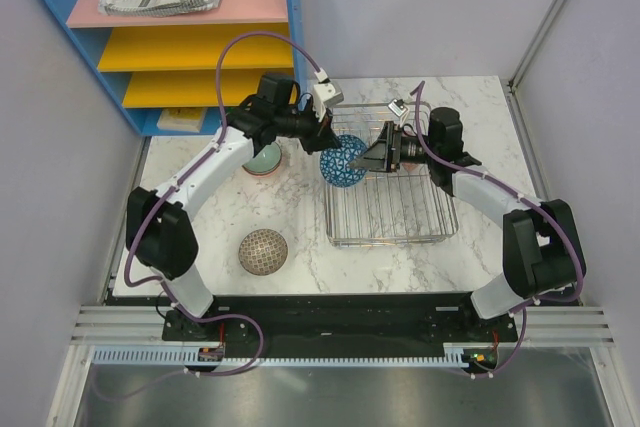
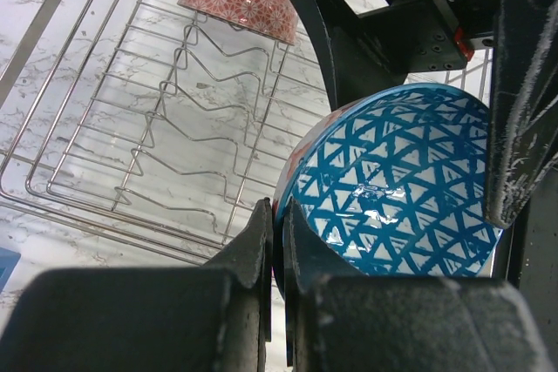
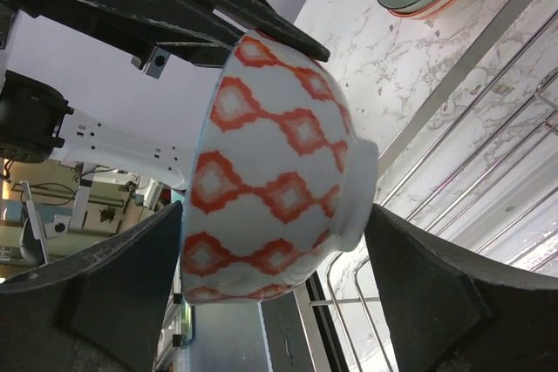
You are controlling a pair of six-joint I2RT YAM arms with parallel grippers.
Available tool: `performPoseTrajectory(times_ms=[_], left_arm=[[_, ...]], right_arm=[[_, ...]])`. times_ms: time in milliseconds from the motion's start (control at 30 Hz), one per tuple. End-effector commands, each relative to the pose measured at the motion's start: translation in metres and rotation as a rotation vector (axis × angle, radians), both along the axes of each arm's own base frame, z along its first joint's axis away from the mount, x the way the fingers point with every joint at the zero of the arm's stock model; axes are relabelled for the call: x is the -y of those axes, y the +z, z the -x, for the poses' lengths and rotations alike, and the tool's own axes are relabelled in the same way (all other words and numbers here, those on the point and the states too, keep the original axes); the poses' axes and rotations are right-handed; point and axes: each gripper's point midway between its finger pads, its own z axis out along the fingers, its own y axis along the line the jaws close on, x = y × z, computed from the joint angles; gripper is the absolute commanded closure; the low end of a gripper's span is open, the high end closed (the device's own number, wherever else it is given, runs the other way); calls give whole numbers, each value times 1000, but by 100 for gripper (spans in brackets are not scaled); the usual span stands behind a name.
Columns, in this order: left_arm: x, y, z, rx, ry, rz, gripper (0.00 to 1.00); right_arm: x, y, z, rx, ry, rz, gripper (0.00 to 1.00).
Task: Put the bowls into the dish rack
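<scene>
My left gripper (image 1: pixel 326 139) is shut on the rim of a bowl (image 1: pixel 343 161), blue-triangle patterned inside (image 2: pixel 392 180) and white with red diamonds outside (image 3: pixel 270 172). It holds the bowl on edge above the left side of the chrome dish rack (image 1: pixel 392 209). My right gripper (image 1: pixel 372 158) is open, with a finger (image 3: pixel 113 285) on each side of that bowl, rim to foot. A red patterned bowl (image 2: pixel 240 2) sits in the rack's far end. A pale green bowl (image 1: pixel 265 157), stacked on another, and a beige mesh bowl (image 1: pixel 263 251) stand on the table left of the rack.
A blue shelf unit (image 1: pixel 180 37) with pink and yellow levels stands at the back left, close behind the left arm. White walls close the right side. The rack's tines (image 2: pixel 200 119) run down its middle.
</scene>
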Motion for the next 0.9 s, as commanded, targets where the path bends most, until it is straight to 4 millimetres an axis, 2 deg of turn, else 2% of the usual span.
performPoseTrajectory(times_ms=[0, 267, 400, 500, 600, 633, 700, 733, 767, 800, 867], left_arm=[[11, 32, -12, 95, -14, 58, 98], [13, 32, -11, 95, -18, 59, 98], [14, 31, -11, 91, -19, 59, 98], [15, 30, -10, 86, -22, 60, 98], [15, 30, -10, 84, -23, 60, 98], [16, 29, -9, 83, -24, 59, 98], [15, 27, -10, 82, -22, 56, 98], [16, 28, -9, 82, -24, 57, 98], [15, 28, -9, 83, -22, 57, 98], [15, 28, -9, 85, -23, 56, 98], [16, 27, -9, 80, -25, 57, 98]], right_arm=[[0, 14, 3, 56, 31, -37, 10], [-2, 14, 2, 53, 33, -54, 17], [-2, 14, 2, 52, 32, -65, 27], [-2, 14, 3, 56, 36, -74, 38], [-3, 15, 3, 65, 34, -82, 54], [-3, 15, 3, 57, 35, -85, 64], [-3, 19, 4, 74, 33, -95, 76], [-2, 18, 4, 72, 31, -97, 89], [-2, 20, 4, 75, 28, -99, 96], [-2, 19, 3, 73, 25, -97, 100], [-2, 18, 1, 82, 14, -89, 100]])
